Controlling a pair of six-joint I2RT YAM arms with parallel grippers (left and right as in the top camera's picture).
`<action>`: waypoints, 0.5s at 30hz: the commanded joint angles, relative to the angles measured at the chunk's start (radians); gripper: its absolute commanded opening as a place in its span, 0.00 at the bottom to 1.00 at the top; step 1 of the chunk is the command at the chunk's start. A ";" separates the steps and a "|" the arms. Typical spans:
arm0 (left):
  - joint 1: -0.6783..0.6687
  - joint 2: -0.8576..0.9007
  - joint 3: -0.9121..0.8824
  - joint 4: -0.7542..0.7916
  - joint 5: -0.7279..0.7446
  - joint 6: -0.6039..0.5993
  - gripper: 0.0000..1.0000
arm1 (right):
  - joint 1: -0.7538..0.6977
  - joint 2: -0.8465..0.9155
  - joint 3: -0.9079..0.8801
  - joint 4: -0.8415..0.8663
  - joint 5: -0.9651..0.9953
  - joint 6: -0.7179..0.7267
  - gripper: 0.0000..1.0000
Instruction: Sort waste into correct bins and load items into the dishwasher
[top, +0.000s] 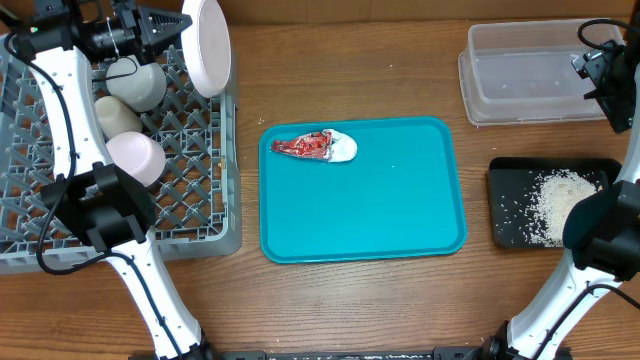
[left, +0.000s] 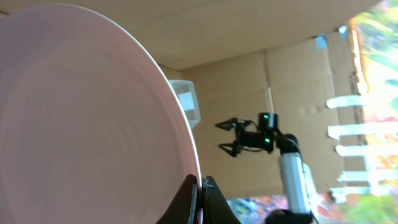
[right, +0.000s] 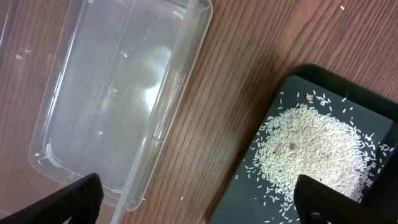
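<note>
Overhead: left gripper (top: 185, 28) is clamped on the rim of the plate (top: 208, 45), held on edge over the back right corner of the rack (top: 200, 235). In the rack are a cup (top: 137, 80), a pale bowl (top: 115, 115) and a pink bowl (top: 135, 158), close together in a line. The wrapper (top: 305, 145) and napkin (top: 343, 147) lie touching at the back of the teal tray (top: 400, 220). The right gripper (top: 598, 68) is over the tub (top: 520, 75); its jaws are unclear here. Rice (top: 560, 205) sits in the black tray (top: 510, 175). Left wrist: the plate (left: 93, 124) fills the left half of the frame, with the fingers (left: 189, 202) pinched on its lower rim. Far off, the right gripper (left: 222, 137) shows its jaws apart, and a tub corner (left: 186, 102) is visible. Right wrist: right gripper (right: 199, 202) has its fingers (right: 68, 199) spread wide, holding nothing, above bare table (right: 249, 56) between the tub (right: 118, 93) and the black tray (right: 323, 78). The rice (right: 311, 149) is piled with stray grains around it.
</note>
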 joint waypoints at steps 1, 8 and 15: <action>0.020 0.000 -0.002 0.009 -0.083 -0.027 0.04 | 0.002 -0.038 0.024 0.003 0.015 -0.007 1.00; 0.047 0.000 -0.002 0.058 -0.125 -0.095 0.04 | 0.002 -0.038 0.024 0.003 0.015 -0.007 1.00; 0.043 0.000 -0.002 0.026 -0.243 -0.104 0.04 | 0.002 -0.038 0.024 0.003 0.014 -0.007 1.00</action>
